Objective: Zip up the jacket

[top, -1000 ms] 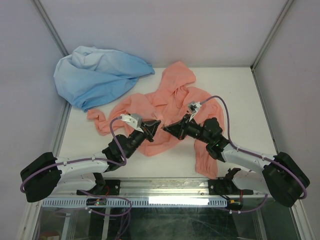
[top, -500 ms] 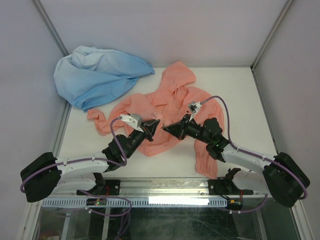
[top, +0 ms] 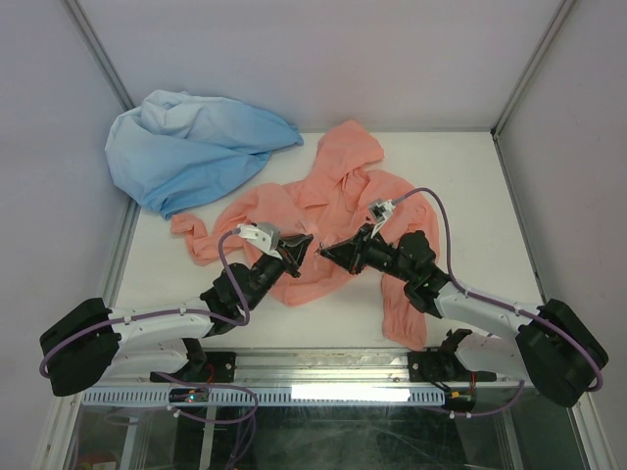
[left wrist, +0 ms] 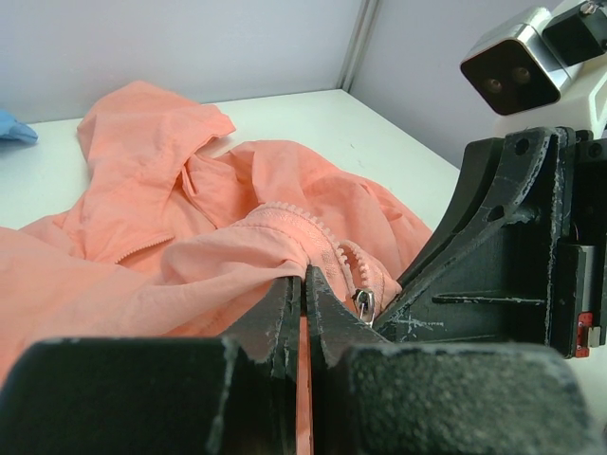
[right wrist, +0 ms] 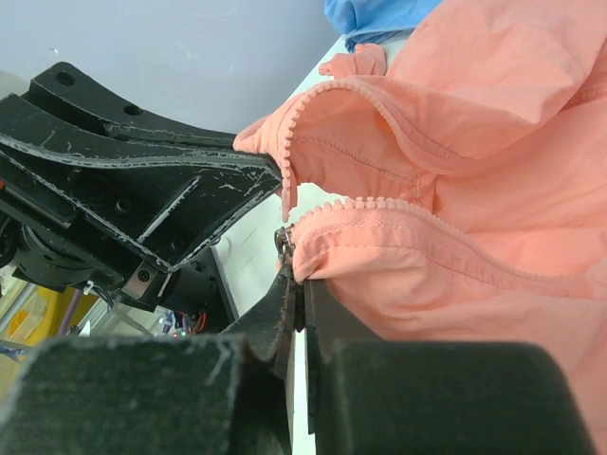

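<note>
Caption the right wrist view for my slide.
Salmon jacket pinched at facing zipper edges by right tool and left tool.

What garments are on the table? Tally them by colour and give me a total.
salmon-pink jacket: 1
light blue garment: 1
Total: 2

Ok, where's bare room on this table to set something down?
Widest: far right of the table, between the jacket and the right wall. Smaller: near left, beside its sleeve. Crowded: centre, where left arm and right arm meet on the jacket, and the far-left corner under the light blue garment.
</note>
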{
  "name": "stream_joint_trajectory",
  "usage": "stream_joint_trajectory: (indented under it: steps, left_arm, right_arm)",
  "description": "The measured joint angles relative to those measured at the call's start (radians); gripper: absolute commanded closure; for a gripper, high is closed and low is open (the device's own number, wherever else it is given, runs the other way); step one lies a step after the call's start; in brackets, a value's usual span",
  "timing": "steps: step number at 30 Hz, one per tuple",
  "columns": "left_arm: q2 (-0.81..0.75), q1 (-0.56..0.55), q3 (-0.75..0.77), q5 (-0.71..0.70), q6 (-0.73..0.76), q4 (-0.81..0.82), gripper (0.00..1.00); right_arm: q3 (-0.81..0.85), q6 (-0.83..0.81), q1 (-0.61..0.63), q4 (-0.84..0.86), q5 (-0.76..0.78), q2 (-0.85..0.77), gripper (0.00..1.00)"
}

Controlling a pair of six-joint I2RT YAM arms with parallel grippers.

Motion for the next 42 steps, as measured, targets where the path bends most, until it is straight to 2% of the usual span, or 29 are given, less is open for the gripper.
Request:
stream_joint_trajectory:
  steps: [42]
  left_arm:
    - [0.001, -0.007, 0.019, -0.023, 0.014, -0.006, 1.00]
  right_arm:
    - [0.000, 0.000, 0.004, -0.012, 0.010, 0.000, 1.00]
